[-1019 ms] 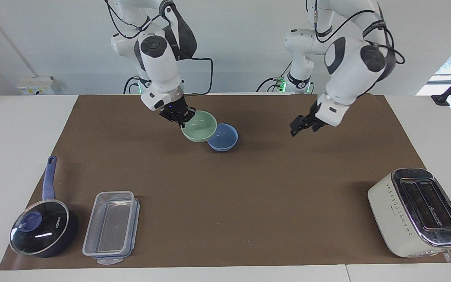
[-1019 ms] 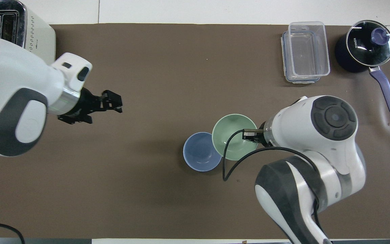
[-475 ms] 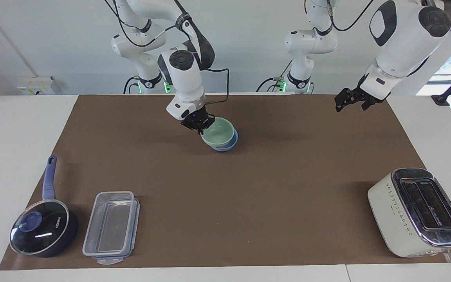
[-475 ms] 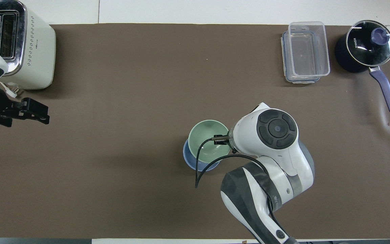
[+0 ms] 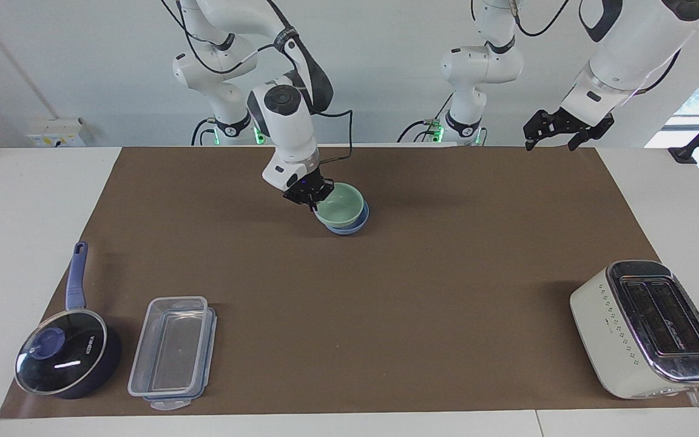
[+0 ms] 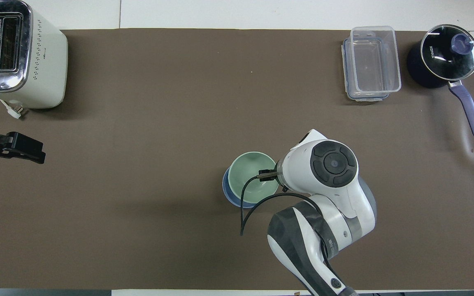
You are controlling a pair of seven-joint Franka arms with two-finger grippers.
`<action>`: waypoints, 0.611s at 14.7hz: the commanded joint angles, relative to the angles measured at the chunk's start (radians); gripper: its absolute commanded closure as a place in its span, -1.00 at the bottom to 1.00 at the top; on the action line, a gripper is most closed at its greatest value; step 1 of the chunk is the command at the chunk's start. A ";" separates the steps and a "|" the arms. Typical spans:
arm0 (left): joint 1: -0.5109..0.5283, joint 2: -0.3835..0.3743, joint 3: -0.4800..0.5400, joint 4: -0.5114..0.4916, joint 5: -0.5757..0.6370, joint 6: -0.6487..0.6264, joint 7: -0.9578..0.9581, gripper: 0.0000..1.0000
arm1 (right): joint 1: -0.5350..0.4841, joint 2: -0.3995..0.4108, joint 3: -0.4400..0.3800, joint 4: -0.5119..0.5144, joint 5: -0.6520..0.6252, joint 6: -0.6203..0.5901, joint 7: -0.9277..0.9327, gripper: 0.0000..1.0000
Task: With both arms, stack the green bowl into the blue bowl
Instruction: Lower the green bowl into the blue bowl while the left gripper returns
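The pale green bowl (image 5: 340, 205) is held just over the blue bowl (image 5: 349, 229) on the brown mat, near the robots' edge. In the overhead view the green bowl (image 6: 250, 177) covers most of the blue bowl (image 6: 227, 194), which shows only as a crescent. My right gripper (image 5: 312, 203) is shut on the green bowl's rim, on the side toward the right arm's end; in the overhead view its wrist hides the fingers. My left gripper (image 5: 550, 144) is open and empty, raised high over the mat's edge at the left arm's end, and shows in the overhead view (image 6: 31, 150).
A cream toaster (image 5: 647, 328) stands farthest from the robots at the left arm's end. A clear lidded container (image 5: 170, 352) and a dark blue saucepan with glass lid (image 5: 64, 358) stand at the right arm's end, far from the robots.
My right gripper carried the green bowl sideways over the blue bowl and is lowering it in. My left gripper rose and pulled back toward its own end of the table.
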 commanded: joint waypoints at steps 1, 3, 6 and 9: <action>-0.004 -0.013 0.010 -0.030 -0.024 0.053 -0.039 -1.00 | 0.004 -0.016 -0.003 -0.027 0.043 0.026 -0.029 1.00; -0.009 -0.005 0.017 -0.017 -0.027 0.088 -0.047 -1.00 | 0.006 -0.020 -0.003 -0.047 0.043 0.046 -0.031 1.00; -0.018 -0.002 0.024 -0.023 -0.023 0.099 -0.044 -1.00 | 0.013 -0.008 -0.003 -0.047 0.043 0.057 -0.029 1.00; -0.021 0.061 0.021 0.005 -0.017 0.099 -0.045 -1.00 | 0.029 0.000 -0.003 -0.044 0.043 0.068 -0.028 1.00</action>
